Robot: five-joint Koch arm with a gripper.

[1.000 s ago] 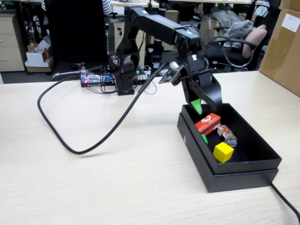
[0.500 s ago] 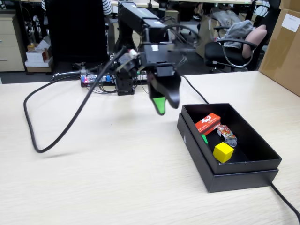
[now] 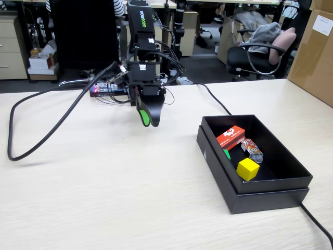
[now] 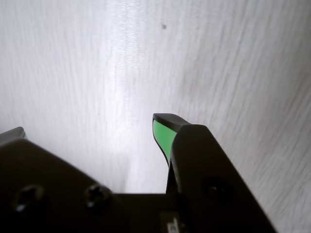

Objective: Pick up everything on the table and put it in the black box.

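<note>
The black box [image 3: 218,172] stands on the right of the beige table [image 3: 104,198] in the fixed view. Inside it lie the red carton [image 3: 230,137], the yellow cube [image 3: 247,169] and the green cube [image 3: 227,154], which the near wall partly hides. My gripper [image 3: 149,119] hangs over bare table left of the box, pointing down, open and empty. In the wrist view the gripper [image 4: 90,127] shows a wide gap between the green-padded finger [image 4: 163,133] and the other tip, with only bare tabletop [image 4: 146,58] below.
A small colourful packet [image 3: 252,148] also lies in the box. A thick black cable [image 3: 47,135] loops across the left of the table; a thin one [image 3: 317,221] runs past the box. A circuit board [image 3: 104,89] sits by the arm's base. A brown carton [image 3: 312,47] stands far right.
</note>
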